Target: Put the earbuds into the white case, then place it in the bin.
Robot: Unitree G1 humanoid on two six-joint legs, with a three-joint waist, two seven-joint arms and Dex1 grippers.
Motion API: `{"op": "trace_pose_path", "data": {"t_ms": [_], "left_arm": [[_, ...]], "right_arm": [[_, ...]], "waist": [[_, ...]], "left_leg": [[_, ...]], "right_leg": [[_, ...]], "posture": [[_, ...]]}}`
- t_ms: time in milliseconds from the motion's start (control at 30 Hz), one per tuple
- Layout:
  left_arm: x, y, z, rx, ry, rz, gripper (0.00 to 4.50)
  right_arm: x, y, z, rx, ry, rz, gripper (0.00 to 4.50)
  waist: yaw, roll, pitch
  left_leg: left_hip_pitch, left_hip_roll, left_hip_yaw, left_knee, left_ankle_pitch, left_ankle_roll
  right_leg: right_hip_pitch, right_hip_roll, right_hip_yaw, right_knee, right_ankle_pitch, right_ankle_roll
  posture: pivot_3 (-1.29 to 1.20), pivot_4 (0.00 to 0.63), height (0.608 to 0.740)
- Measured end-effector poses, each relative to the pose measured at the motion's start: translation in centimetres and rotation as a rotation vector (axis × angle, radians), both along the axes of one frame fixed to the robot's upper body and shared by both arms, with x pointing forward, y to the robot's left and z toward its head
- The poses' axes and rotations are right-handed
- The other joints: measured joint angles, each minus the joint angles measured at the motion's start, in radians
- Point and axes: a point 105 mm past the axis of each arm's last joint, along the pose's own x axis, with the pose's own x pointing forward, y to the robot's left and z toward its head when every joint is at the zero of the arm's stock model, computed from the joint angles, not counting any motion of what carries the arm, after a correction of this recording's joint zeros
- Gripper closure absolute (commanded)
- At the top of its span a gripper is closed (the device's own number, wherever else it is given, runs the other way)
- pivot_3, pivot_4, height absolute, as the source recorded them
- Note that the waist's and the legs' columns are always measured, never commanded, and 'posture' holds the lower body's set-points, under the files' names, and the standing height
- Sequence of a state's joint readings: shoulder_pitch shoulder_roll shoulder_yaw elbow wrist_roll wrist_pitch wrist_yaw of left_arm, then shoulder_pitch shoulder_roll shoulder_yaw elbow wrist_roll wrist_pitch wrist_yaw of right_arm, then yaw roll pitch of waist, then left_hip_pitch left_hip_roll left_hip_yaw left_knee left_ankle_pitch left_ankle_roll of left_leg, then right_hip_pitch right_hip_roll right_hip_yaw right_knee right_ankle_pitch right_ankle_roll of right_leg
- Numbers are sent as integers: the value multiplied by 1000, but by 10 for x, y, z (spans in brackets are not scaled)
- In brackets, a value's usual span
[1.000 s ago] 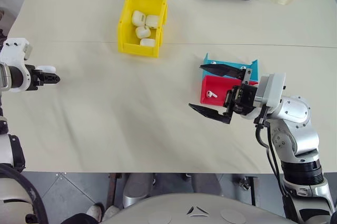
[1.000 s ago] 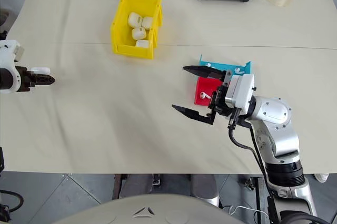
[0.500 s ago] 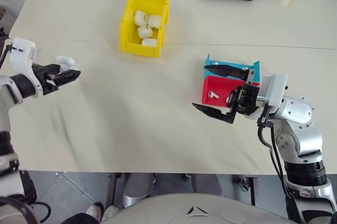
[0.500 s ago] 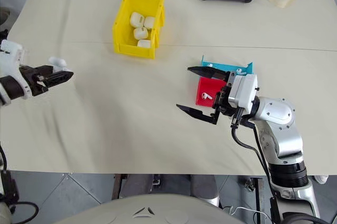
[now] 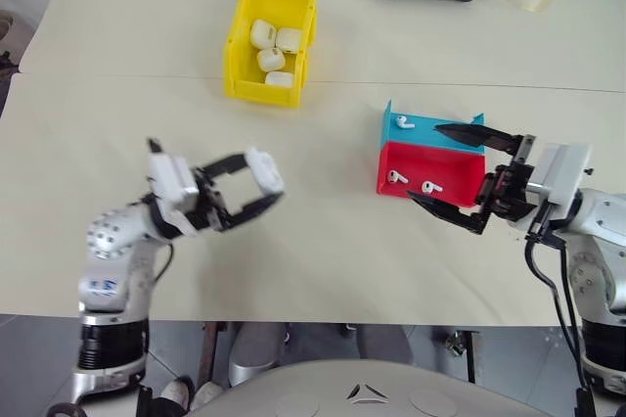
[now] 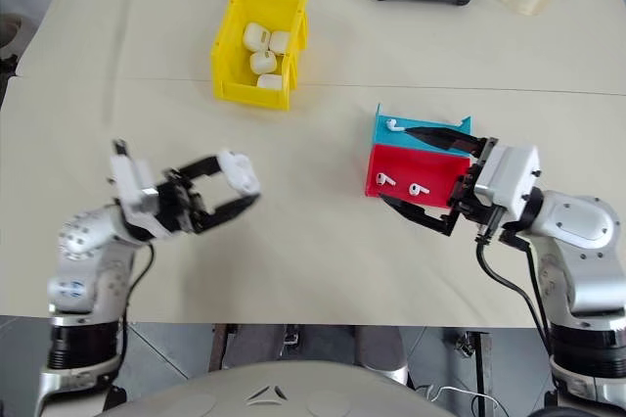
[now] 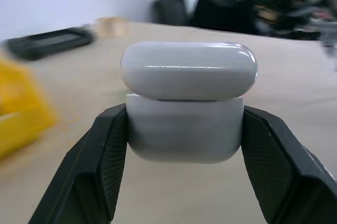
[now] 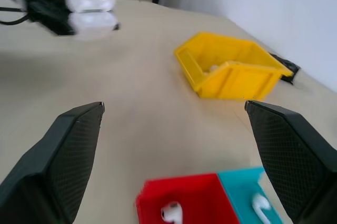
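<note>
**Left gripper holds case over table, right open by trays**

Left gripper point(image 5: 256, 185) is clamped on the white case point(image 5: 265, 170), held above the table point(image 5: 313, 241), well short of the bin point(image 5: 238, 55). Left wrist view: case upright between the fingers point(image 7: 105, 155), long axis across them, lid slightly ajar; head views don't resolve that gap. Right gripper point(image 5: 442, 169) gapes wide and empty, straddling the near-right corner of the red tray point(image 5: 430, 164). Earbuds point(image 5: 395, 177) lie two in red, two in blue tray point(image 5: 430, 131).

Glossy white case point(image 7: 187, 103); matt cloth-covered table point(image 5: 313, 241).
</note>
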State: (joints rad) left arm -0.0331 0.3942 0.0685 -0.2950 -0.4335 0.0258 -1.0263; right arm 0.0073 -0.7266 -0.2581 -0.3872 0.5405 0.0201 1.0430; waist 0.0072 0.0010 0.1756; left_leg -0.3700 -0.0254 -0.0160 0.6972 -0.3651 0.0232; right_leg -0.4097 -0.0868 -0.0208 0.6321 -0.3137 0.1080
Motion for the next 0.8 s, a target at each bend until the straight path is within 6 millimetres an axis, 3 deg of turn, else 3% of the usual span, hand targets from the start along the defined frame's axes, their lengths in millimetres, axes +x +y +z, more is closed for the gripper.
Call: {"op": "trace_pose_path", "data": {"t_ms": [133,267,467,567,800], "left_arm": [[-9,-26,6,-42,-72,-98,1701],[-12,-47,34,-145,-211,-192,1701],[-17,-48,36,-159,-203,-256,1701],[-18,-47,37,-163,-194,-264,1701],[-42,-37,43,-164,-181,-425,1701]], "right_arm": [[-10,-21,-1,-37,37,-79,0],[-23,-43,-12,-123,154,-136,0],[-22,-59,-15,-211,282,-210,0],[-20,-53,-14,-236,333,-230,0],[2,-11,-19,-395,508,-243,0]], "waist": [[9,0,0],[18,1,0],[10,3,-2],[14,3,-2],[9,4,-2]], "left_leg": [[1,1,1,0,1,0],[1,0,1,0,0,1],[2,4,3,0,1,0],[2,4,2,0,1,0],[0,5,0,0,1,-1]], "right_leg": [[3,1,1,-3,0,1],[3,1,1,-4,1,2],[3,5,3,-4,1,2],[3,5,3,-4,1,2],[2,4,2,-6,0,1]], "posture": [[0,150,740],[0,150,740],[0,150,740],[0,150,740],[0,150,740]]}}
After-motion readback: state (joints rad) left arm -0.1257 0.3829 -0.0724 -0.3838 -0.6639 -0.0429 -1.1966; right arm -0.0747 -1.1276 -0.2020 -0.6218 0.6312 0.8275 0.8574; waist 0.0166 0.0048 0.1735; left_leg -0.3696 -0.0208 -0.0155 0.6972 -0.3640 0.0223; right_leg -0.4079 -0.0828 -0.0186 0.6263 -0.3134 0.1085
